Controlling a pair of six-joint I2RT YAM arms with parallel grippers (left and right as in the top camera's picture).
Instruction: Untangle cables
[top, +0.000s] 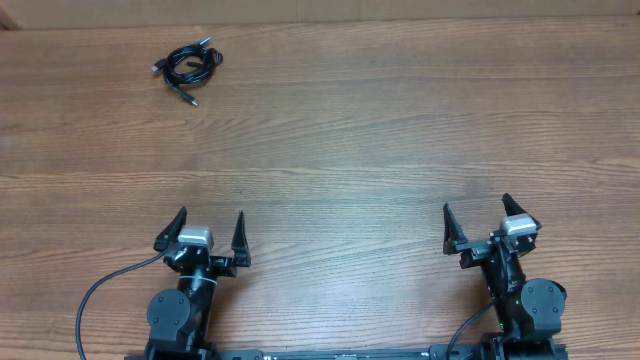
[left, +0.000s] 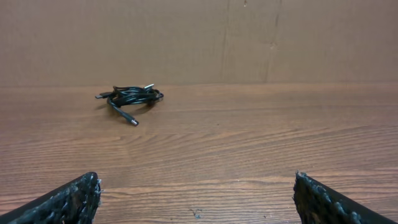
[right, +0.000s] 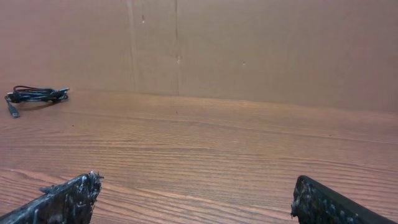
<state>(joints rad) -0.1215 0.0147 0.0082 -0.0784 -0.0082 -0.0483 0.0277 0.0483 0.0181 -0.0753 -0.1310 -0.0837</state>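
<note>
The cables (top: 188, 68) lie bundled at the far left of the table (top: 400, 120), looking light and floppy, best pinched near a loose plug end (left: 133, 122), while the left gripper (top: 211, 214) and right gripper (top: 477, 203) stand wide open, empty.

Even warm light, soft faint shadows, sharp, no glare

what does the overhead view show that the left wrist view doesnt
Only overhead: the left pincer and right pincer together, both open, near the table's front edge. Only left wrist: the upright face of the brown cardboard wall behind the table, and the left pincer's rough black fingertips up close. Both: the bundle of thin black cables lying untouched on the brown wood-grain table.
</note>
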